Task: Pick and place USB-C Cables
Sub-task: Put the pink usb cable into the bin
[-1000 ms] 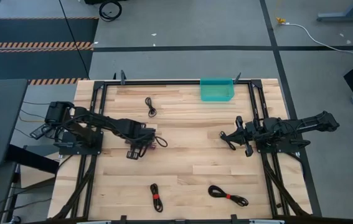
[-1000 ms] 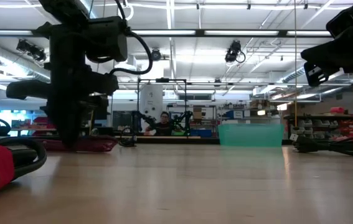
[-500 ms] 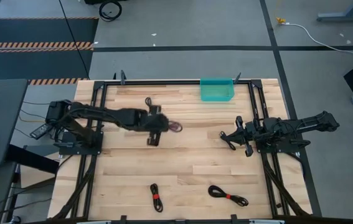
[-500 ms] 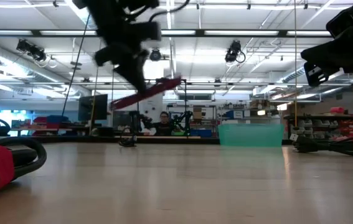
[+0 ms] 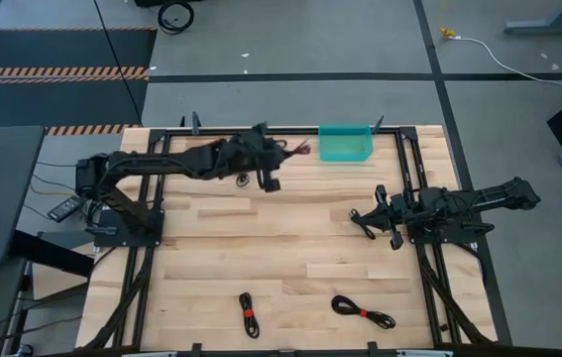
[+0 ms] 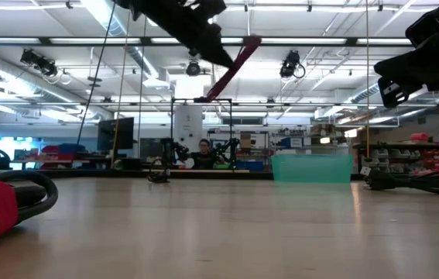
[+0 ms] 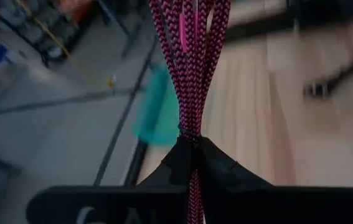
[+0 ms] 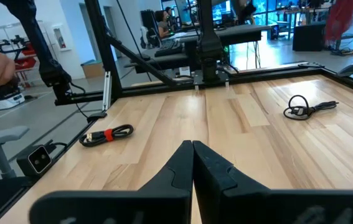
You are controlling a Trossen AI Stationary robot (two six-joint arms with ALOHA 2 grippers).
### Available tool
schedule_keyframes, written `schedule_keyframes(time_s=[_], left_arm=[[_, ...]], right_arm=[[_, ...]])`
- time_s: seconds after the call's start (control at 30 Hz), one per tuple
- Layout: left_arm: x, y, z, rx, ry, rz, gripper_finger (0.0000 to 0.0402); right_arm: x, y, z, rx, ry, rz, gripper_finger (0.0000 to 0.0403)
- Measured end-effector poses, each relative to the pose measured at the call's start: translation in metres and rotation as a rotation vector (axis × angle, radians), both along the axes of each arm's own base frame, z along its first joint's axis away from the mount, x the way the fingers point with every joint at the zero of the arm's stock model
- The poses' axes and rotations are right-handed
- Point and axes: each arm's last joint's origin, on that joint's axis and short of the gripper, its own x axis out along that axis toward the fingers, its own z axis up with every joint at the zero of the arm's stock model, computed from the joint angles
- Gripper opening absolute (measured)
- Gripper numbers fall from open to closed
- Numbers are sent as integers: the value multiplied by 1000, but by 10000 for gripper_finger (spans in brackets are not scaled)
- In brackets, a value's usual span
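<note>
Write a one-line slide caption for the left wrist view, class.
Left gripper shut on the maroon-pink USB-C cable, carried above the table toward the teal bin.

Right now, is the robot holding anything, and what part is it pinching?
The left gripper holds the maroon-pink cable bundle, pinched across the strands near one end. The right gripper is shut and holds nothing.

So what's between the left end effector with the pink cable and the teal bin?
Nothing in the high view: only bare table between the left end effector, shut on the maroon-pink cable, and the teal bin.
</note>
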Motion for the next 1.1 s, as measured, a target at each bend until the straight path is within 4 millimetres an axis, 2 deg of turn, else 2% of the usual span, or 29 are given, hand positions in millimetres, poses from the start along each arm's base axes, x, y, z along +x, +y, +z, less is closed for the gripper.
schedule_keyframes(time_s=[0.2,0.5,0.77,0.87,0.97,1.1], left_arm=[[11,11,4,46,-141,-17,16],[28,29,-16,151,-148,-17,16],[49,50,-40,199,-313,-9,16],[63,57,-48,197,-369,-52,16],[82,63,-47,156,-400,-95,16],[105,70,-43,174,-354,-106,16]], right_arm=[[0,0,0,0,0,0,14],[0,0,1,1,-11,-1,14],[0,0,2,3,-19,-1,14],[0,0,2,3,-18,-1,14],[0,0,2,3,-18,-1,14],[0,0,2,3,-18,-1,14]])
